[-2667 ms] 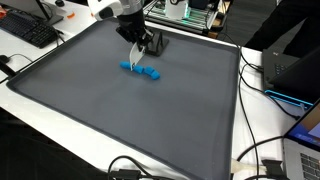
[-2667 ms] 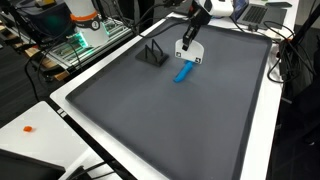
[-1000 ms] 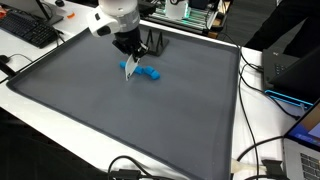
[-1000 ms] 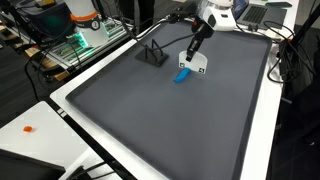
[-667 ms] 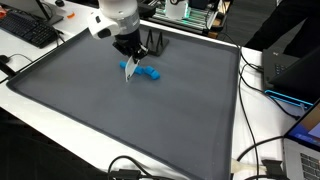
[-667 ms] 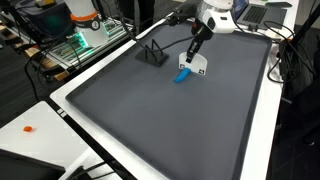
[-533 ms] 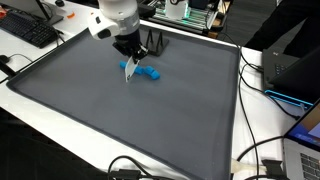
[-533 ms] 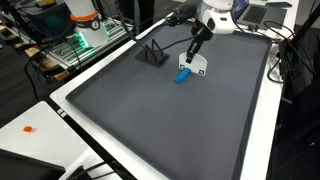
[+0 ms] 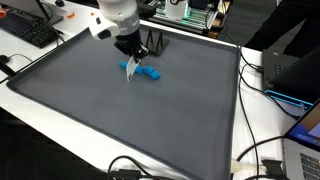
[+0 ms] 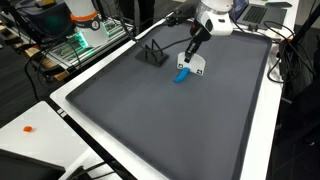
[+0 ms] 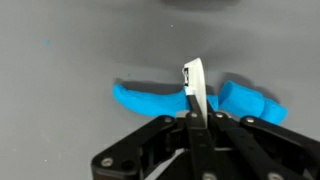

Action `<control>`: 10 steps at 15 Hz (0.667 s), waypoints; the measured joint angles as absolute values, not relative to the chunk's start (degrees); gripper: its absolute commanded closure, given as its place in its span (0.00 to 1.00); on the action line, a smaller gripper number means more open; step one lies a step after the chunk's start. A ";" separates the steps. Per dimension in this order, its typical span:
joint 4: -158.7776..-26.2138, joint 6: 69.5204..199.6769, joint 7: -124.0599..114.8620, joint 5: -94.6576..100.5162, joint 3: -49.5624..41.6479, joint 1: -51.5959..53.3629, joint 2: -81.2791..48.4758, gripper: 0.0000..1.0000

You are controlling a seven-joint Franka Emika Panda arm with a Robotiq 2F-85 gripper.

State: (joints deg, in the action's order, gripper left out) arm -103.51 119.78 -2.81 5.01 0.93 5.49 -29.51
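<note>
One gripper, fingers pressed together, hangs over the blue dough; whether they touch is unclear. The dough lies in pieces on the grey mat, near a black stand. It looks light and soft.

dough pieces on mat | stand near | card in end effector, above dough

A wide dark grey mat covers the tabletop. Blue modelling dough, cut into pieces, lies on it, close to a small black wire stand near the mat's edge.
</note>
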 measured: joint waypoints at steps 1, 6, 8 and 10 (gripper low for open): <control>-103.53 119.42 -2.81 4.80 0.96 5.42 -29.51 0.99; -103.67 117.44 -2.74 3.51 1.05 4.98 -29.49 0.99; -103.69 116.81 -2.69 3.22 1.08 4.84 -29.46 0.99; -103.73 116.31 -2.69 3.08 1.11 4.79 -29.42 0.99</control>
State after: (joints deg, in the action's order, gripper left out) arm -103.73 116.31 -2.69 3.08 1.11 4.79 -29.42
